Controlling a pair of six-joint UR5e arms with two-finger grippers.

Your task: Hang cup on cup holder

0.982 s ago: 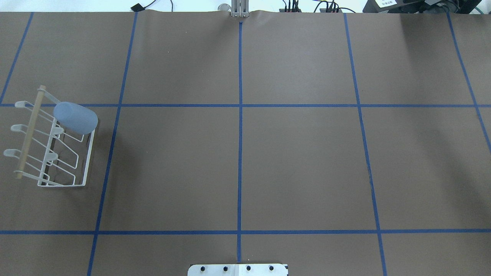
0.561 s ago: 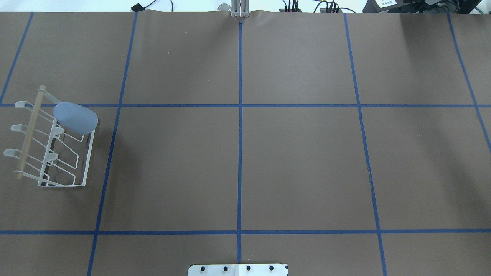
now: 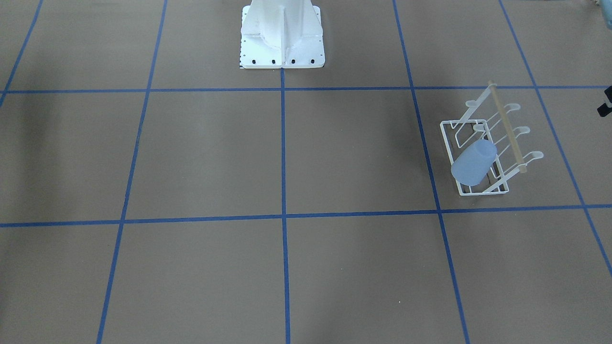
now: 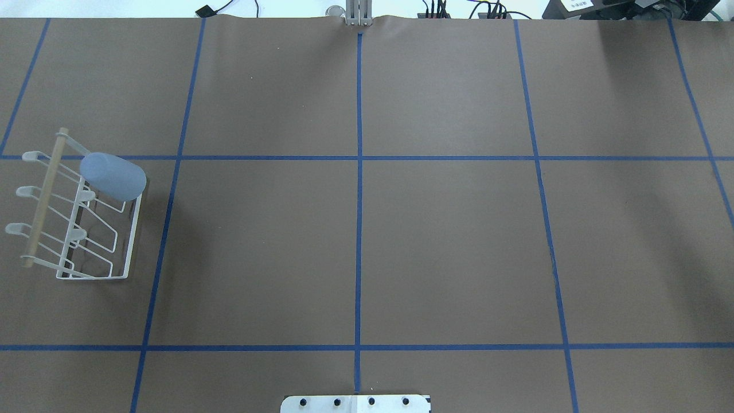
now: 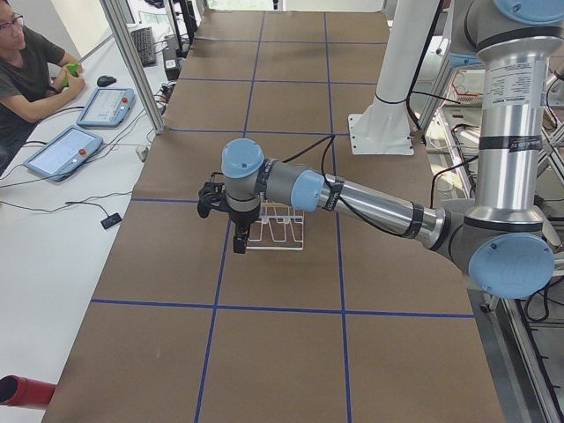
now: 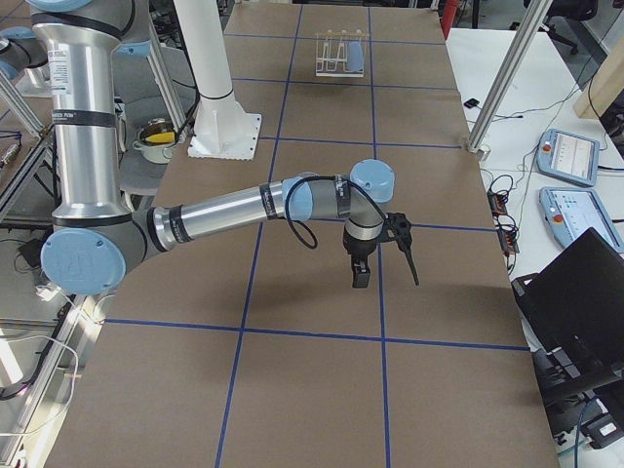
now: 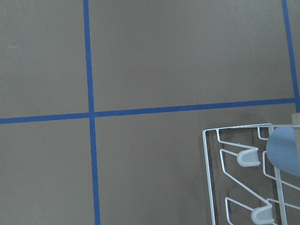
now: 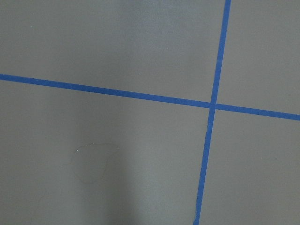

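The light blue cup (image 4: 113,176) sits upside down and tilted on a slanted prong at the far end of the white wire cup holder (image 4: 123,261), below its wooden rod. Both also show in the front view, cup (image 3: 473,165) and holder (image 3: 449,143), and in the left wrist view, cup (image 7: 286,150) and holder (image 7: 208,178). My left gripper (image 5: 225,220) hangs above the table beside the holder, apart from the cup; it is open. My right gripper (image 6: 387,268) hangs over bare table far from the holder; it is also open.
The table is brown paper with a blue tape grid (image 4: 359,158). The robot's white base plate (image 4: 355,403) is at the near edge. Tablets and cables lie on the white side table (image 5: 79,145), where an operator (image 5: 26,70) sits.
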